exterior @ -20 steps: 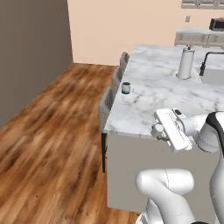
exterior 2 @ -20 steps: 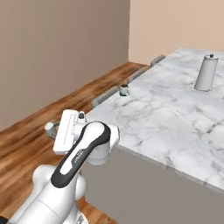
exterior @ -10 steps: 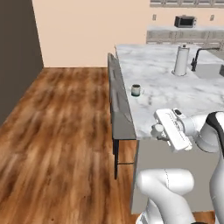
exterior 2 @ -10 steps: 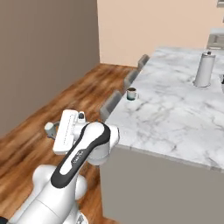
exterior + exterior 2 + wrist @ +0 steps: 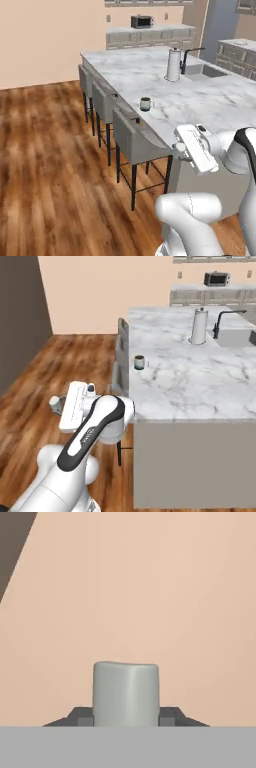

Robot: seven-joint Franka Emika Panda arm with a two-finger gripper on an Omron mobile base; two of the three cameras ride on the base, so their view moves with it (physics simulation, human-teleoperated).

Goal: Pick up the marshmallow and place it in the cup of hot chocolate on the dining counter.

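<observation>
Done: we have the marshmallow (image 5: 126,693) pinched tight in our gripper (image 5: 126,716).
Marshmallow: off the counter (image 5: 200,381), far from the cup (image 5: 139,362).
Left: we must reach the cup and drop it in.

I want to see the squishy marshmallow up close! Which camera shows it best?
The hand view: the marshmallow stands big and clear, pinched in the gripper. In the right base view it is just a tiny pale lump beside the hand. The left base view gives no clear look at it.
</observation>
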